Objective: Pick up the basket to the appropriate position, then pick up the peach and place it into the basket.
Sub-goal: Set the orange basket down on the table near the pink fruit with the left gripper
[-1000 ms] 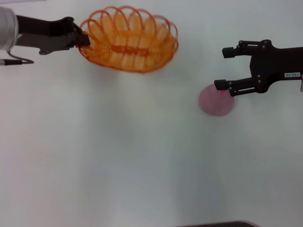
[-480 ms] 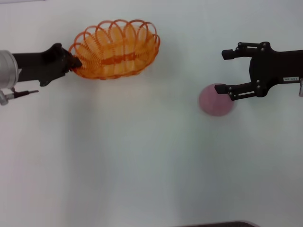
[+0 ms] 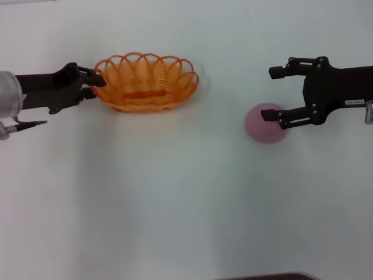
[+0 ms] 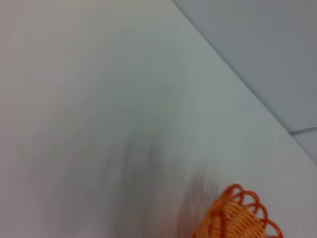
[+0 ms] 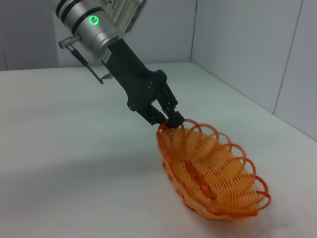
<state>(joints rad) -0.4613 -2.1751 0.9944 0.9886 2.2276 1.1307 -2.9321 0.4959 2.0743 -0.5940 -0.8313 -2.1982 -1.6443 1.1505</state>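
Observation:
The orange wire basket [image 3: 145,81] sits level at the far left of the white table, at or just above its surface. My left gripper [image 3: 96,83] is opening at the basket's left rim. The right wrist view shows the same release: the left gripper's fingers are parting around the scalloped rim of the basket [image 5: 213,173]. A bit of the basket [image 4: 237,213] shows in the left wrist view. The pale pink peach [image 3: 263,125] lies on the table at the right. My right gripper [image 3: 271,93] is open, one finger overlapping the peach's far right edge.
The white table [image 3: 175,204] spreads wide between the basket and the peach. A grey wall [image 5: 247,44] stands beyond the table's far edge. A dark edge [image 3: 268,276] shows at the near side of the head view.
My left arm has lowered the basket and turned it from tilted to level, shifting it left. My right gripper has edged slightly left, over the peach.

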